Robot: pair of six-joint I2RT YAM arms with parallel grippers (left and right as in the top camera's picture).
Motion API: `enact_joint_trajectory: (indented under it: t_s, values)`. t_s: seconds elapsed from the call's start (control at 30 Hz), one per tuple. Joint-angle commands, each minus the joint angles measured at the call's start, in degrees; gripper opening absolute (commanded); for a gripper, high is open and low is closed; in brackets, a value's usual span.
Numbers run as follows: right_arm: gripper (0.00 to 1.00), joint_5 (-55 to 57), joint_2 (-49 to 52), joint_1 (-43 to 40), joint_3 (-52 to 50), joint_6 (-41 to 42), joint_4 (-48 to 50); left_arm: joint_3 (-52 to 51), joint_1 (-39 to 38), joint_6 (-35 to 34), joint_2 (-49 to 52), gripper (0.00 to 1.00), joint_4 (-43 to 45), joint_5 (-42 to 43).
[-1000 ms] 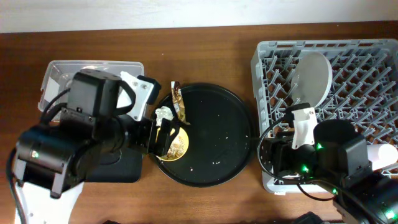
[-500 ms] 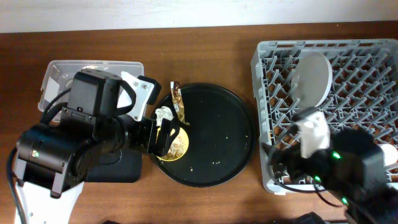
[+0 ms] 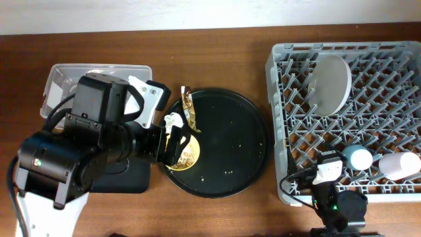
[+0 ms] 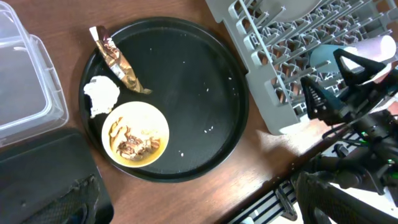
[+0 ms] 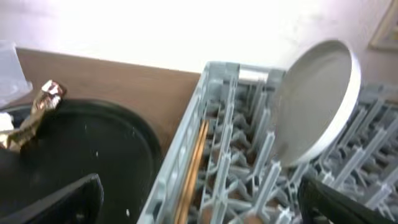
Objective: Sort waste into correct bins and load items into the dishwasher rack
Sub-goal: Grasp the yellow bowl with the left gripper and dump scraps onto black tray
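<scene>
Brown wood makes up the table (image 3: 217, 52), which runs back to a pale wall (image 3: 197, 13). On the right stands the rack (image 3: 388, 85), already holding the plate (image 3: 329, 82) on edge, the blue cup (image 3: 359, 158), the pink cup (image 3: 398, 165) and, along its left side, the chopsticks (image 5: 194, 165). The right gripper (image 5: 200, 183) sits low at the rack's near edge, its fingers spread wide with nothing between them.

The loading looks nearly finished, and I judge the waste to be the step in hand. The round tray (image 4: 186, 74) in the middle carries the wrapper (image 4: 118, 59) and, just beside it, the tissue (image 4: 101, 94). The tissue touches the rim of the yellow bowl (image 4: 149, 118), which has food scraps (image 4: 129, 144) in its bottom. The left gripper (image 3: 172, 143) hangs over that bowl. The arm hides its fingers from above but its own camera shows them spread wide.

The clear tub (image 4: 25, 81) lies just left of the round tray, and the shallow black tray (image 4: 43, 180) is in front of the tub.

The next move probably calls for a light pinch on the tissue or the wrapper, both small and soft. After a short carry to the left, the piece would be dropped in the fitting bin. The bowl should be tipped out before it goes across to the rack.
</scene>
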Motion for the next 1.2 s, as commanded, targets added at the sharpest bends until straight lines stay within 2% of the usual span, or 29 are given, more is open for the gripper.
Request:
enact_joint_trajectory:
  t_s: [0.0,0.2,0.33,0.4,0.43,0.47,0.5,0.57,0.6,0.63,0.7,0.73,0.77,0.8,0.83,0.87,0.9,1.03,1.13,1.17]
  values:
    - [0.98,-0.96,-0.57,-0.42,-3.69,0.26,6.69,0.26,0.11,0.70,-0.22,1.00,0.20,0.44]
    - [0.98,-0.96,-0.55,-0.42,-3.69,0.26,6.40,0.26,0.11,0.70,-0.22,1.00,0.20,0.44]
    - [0.98,-0.96,-0.55,-0.42,-3.69,0.26,6.40,0.24,0.11,-0.48,-0.22,1.00,5.57,4.31]
    - [0.98,-0.96,-0.55,-0.42,-3.69,0.26,6.40,-1.57,-2.86,-2.08,2.47,1.00,5.55,1.51]
    - [0.98,-0.96,-0.55,-0.42,-3.69,0.26,6.40,-4.15,-5.55,-4.50,4.39,1.00,4.96,-3.13]
    - [0.98,-0.96,-0.55,-0.42,-3.69,0.26,6.40,-9.75,-10.12,-12.00,8.07,1.00,5.70,-10.84]
    - [0.98,-0.96,-0.55,-0.42,-3.69,0.26,6.40,-13.86,-12.50,-17.97,11.21,1.00,8.09,-11.47]
    - [0.98,-0.96,-0.55,-0.42,-3.69,0.26,6.40,-20.94,-13.64,-20.13,17.64,1.00,16.44,-11.21]
    - [0.98,-0.96,-0.55,-0.42,-3.69,0.26,6.40,-23.12,-13.64,-22.34,19.98,0.92,18.43,-11.21]
    - [0.98,-0.96,-0.55,-0.42,-3.69,0.26,6.40,-27.12,-13.64,-25.40,23.93,0.75,23.26,-12.44]
    - [0.98,-0.96,-0.55,-0.42,-3.69,0.26,6.40,-30.14,-13.64,-27.65,29.03,0.71,28.85,-14.03]
    - [0.98,-0.96,-0.55,-0.42,-3.69,0.26,6.40,-30.42,-13.64,-27.63,31.58,0.64,30.60,-14.03]
    - [0.98,-0.96,-0.55,-0.42,-3.69,0.26,6.40,-30.42,-13.66,-27.63,34.07,0.51,31.93,-14.47]
    - [0.98,-0.96,-0.55,-0.42,-3.69,0.26,6.40,-30.47,-13.68,-27.67,36.41,0.45,32.28,-16.33]
    - [0.98,-0.96,-0.55,-0.42,-3.69,0.26,6.40,-30.47,-13.68,-27.87,39.30,0.32,32.72,-16.70]
    - [0.98,-0.96,-0.55,-0.42,-3.69,0.26,6.40,-30.47,-13.68,-27.87,39.78,0.13,33.09,-16.31]
    - [0.98,-0.96,-0.55,-0.42,-3.69,0.26,6.40,-30.34,-13.68,-27.87,39.67,0.01,33.24,-15.19]
    - [0.98,-0.96,-0.55,-0.42,-3.69,0.26,6.40,-28.39,-13.68,-27.82,33.48,0.01,30.64,-12.37]
    - [0.98,-0.96,-0.55,-0.42,-3.69,0.26,6.40,-28.39,-12.61,-27.74,23.06,0.01,22.73,-10.80]
    - [0.98,-0.96,-0.55,-0.42,-3.69,0.26,6.40,-28.41,-11.67,-25.83,19.58,0.00,21.18,-9.38]
